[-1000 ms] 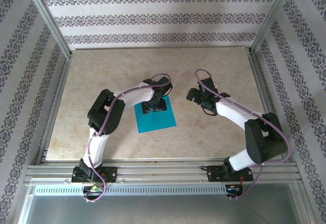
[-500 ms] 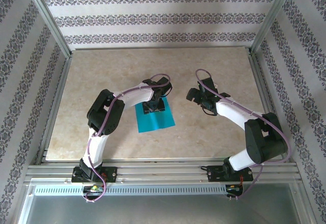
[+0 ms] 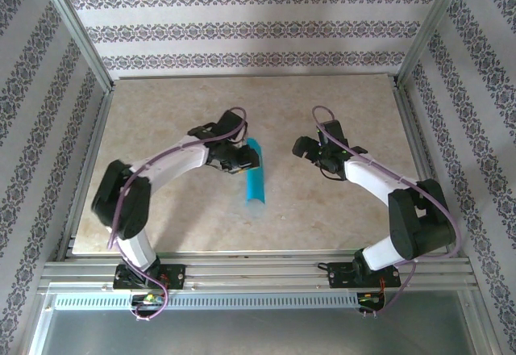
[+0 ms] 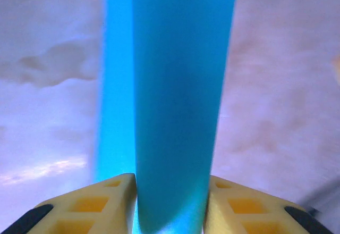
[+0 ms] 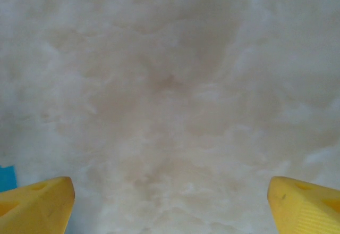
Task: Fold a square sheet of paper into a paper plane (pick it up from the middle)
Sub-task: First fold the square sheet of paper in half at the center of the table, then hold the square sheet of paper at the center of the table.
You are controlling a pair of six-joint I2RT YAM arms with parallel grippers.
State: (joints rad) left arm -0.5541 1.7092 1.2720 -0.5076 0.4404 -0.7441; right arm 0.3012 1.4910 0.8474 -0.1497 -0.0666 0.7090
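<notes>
Left wrist view: our left pincer (image 4: 170, 194) is pinching the square sheet of paper (image 4: 178, 85)!

We see the teal sheet bowed into a narrow trough, clamped between the yellow jaws and running straight out ahead of the left pincer; from above it hangs off that pincer, seemingly lifted off the surface (image 3: 161, 113). We judge it feather-light, floppy and quick to crease, so the middle is where we'd hold it, gently, never crushing. Our right pincer (image 3: 313, 150) waits beside the left pincer, apart from the paper, jaws spread wide, holding nothing.
</notes>
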